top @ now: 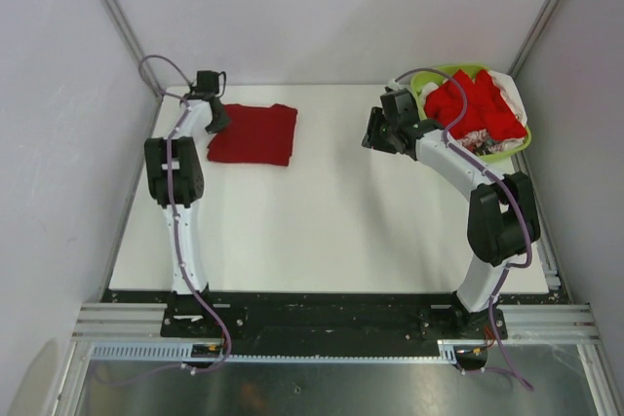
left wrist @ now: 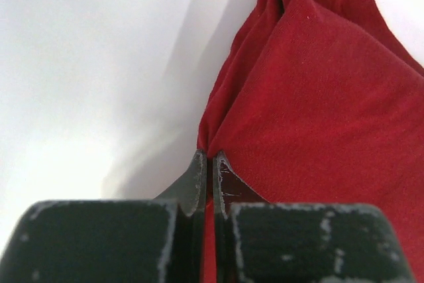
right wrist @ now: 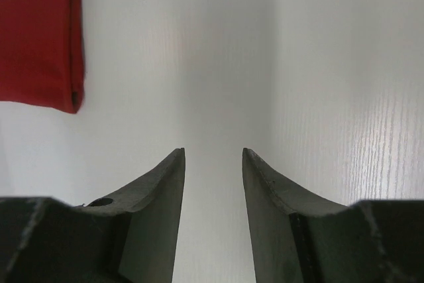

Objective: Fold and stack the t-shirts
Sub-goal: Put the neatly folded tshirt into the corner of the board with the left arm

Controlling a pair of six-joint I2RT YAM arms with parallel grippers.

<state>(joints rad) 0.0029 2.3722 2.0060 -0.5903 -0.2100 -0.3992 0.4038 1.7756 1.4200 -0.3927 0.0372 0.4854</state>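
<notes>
The left end effector (left wrist: 207,164) is pinched tight on the edge of the dark red shirt (top: 255,134), which lies flat at the far left of the tabletop (top: 331,221). The right end effector (right wrist: 213,164) is open and holds nothing. More red shirts (top: 478,104) sit in the green basket (top: 474,68).

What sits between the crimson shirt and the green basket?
In the top view, only bare white table and the open, empty right gripper separate the crimson shirt from the basket.
</notes>
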